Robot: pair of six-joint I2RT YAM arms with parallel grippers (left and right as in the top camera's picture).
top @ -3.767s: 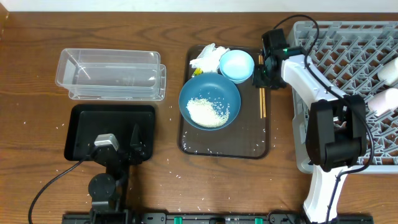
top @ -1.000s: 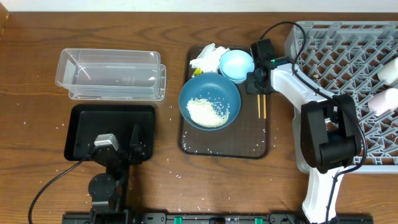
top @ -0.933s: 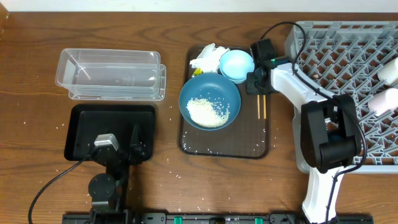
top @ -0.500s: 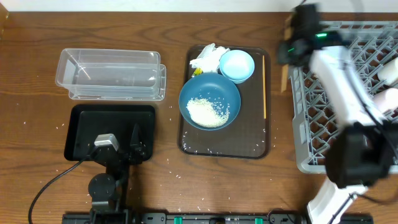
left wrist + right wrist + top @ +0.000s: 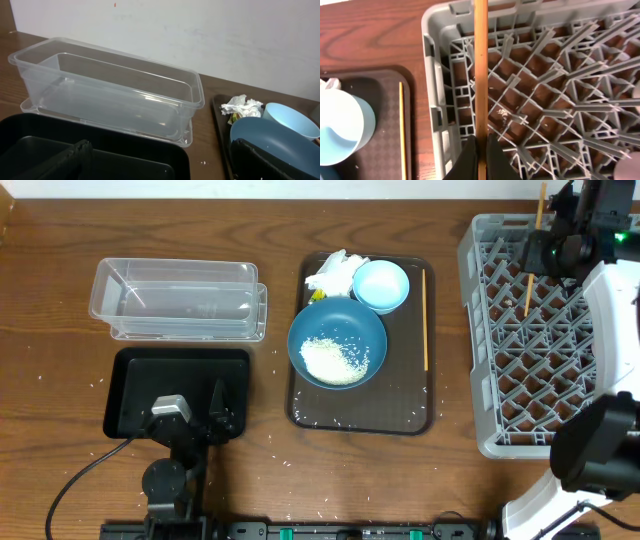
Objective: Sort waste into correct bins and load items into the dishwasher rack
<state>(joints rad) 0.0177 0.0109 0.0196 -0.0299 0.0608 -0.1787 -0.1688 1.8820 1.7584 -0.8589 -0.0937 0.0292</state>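
My right gripper (image 5: pixel 481 150) is shut on one wooden chopstick (image 5: pixel 481 65), holding it above the left part of the grey dishwasher rack (image 5: pixel 500 380). In the overhead view the right gripper (image 5: pixel 552 250) is over the rack's far left corner. The other chopstick (image 5: pixel 424 320) lies on the brown tray (image 5: pixel 400 405). The tray also carries the dark-blue bowl (image 5: pixel 337 342) with rice, the light-blue dish (image 5: pixel 381 285), the crumpled napkin (image 5: pixel 335 270) and a yellow scrap (image 5: pixel 316 295). My left gripper (image 5: pixel 192 402) rests open over the black tray (image 5: pixel 135 380).
The clear container (image 5: pixel 180 300) stands behind the black tray, and it takes up the left and middle part of the left wrist view as container (image 5: pixel 110 90). Loose rice grains are scattered on the wooden table around both trays. The right arm's white body crosses the rack's right side.
My right gripper has lifted one chopstick off the brown tray and carried it right, over the rack. The second chopstick stays on the tray. The left arm has not moved.
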